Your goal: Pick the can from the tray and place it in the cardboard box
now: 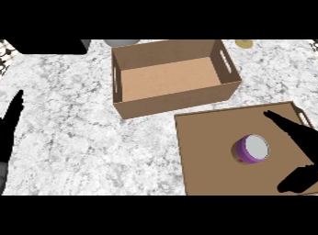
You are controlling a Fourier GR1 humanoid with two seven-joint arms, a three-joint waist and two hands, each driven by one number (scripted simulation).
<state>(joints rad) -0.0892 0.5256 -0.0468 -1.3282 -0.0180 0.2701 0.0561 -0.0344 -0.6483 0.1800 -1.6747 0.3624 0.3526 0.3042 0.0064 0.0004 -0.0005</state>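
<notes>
Right hand (309,147) sits at 4 o'clock over the tray (202,170), fingers straight and spread from the thumb, holding nothing, apparently set to close around the can (251,149). The can stands on the tray just left of that hand. Left hand (2,133) rests open at 9 o'clock. Cardboard box (131,108) lies open at 12 o'clock; its near wall stands between can and interior

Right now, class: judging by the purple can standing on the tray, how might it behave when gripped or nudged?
The can looks rigid and round-sided, so fingers would probably not dent it. It stands upright on the flat tray; a sideways nudge might tip it, and then it could roll.
</notes>
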